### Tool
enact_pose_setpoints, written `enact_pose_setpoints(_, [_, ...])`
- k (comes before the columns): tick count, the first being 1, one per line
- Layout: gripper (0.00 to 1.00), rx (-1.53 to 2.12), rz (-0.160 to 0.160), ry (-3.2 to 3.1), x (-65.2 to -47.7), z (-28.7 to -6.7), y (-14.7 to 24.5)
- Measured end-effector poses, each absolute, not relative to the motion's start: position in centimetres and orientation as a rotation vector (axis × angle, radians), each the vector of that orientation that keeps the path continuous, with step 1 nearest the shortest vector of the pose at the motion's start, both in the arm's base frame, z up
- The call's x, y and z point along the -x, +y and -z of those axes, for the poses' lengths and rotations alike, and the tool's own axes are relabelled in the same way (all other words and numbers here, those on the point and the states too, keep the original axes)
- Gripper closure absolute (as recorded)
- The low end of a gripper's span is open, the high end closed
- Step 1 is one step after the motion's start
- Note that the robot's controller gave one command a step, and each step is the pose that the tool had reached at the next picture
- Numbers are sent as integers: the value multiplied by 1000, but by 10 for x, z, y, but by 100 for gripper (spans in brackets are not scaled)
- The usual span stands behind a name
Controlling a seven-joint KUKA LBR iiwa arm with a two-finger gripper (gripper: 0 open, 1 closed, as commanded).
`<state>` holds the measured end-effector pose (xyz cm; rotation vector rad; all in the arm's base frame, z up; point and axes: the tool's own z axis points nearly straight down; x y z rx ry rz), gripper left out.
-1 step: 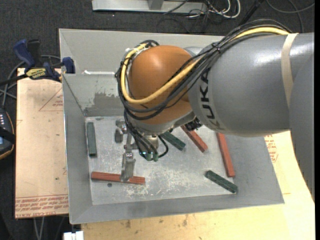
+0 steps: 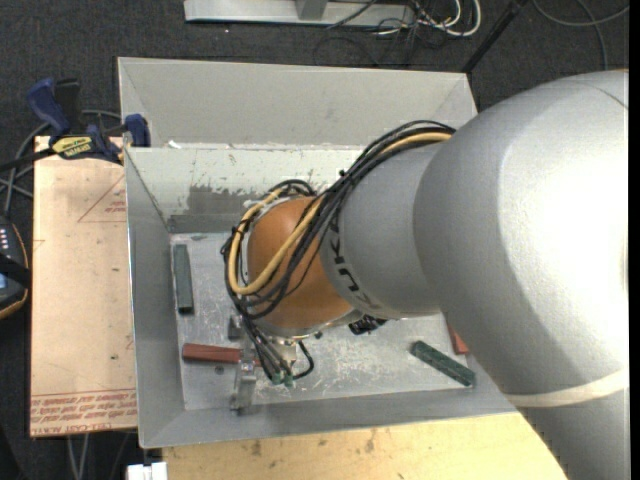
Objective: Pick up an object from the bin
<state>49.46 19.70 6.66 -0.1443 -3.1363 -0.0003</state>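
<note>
My gripper (image 2: 243, 390) hangs below the orange wrist cover, low in the bin's front left part and close to the front wall. A red-brown flat stick (image 2: 208, 352) lies on the floor just left of it, its right end reaching the gripper; whether they touch is not visible. A dark grey bar (image 2: 182, 276) lies lengthwise along the left wall, farther back and apart from the gripper.
A dark green stick (image 2: 441, 362) lies slanted at the front right, with a small red piece (image 2: 458, 343) just behind it at the arm's edge. A small black thing (image 2: 362, 325) peeks out under the arm. The arm and its cables hide the bin's middle.
</note>
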Motion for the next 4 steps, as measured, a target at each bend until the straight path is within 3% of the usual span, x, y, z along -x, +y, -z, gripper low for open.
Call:
enact_pose_setpoints(1, [0,180,4,-3139,-494,-101,196])
enact_pose_setpoints(2, [0,366,4,-3121,-495,-111,231])
enact_pose_setpoints(3, [0,378,2,-3122,-488,-69,208])
enact_pose_setpoints(4, [0,381,4,-3123,-489,-69,208])
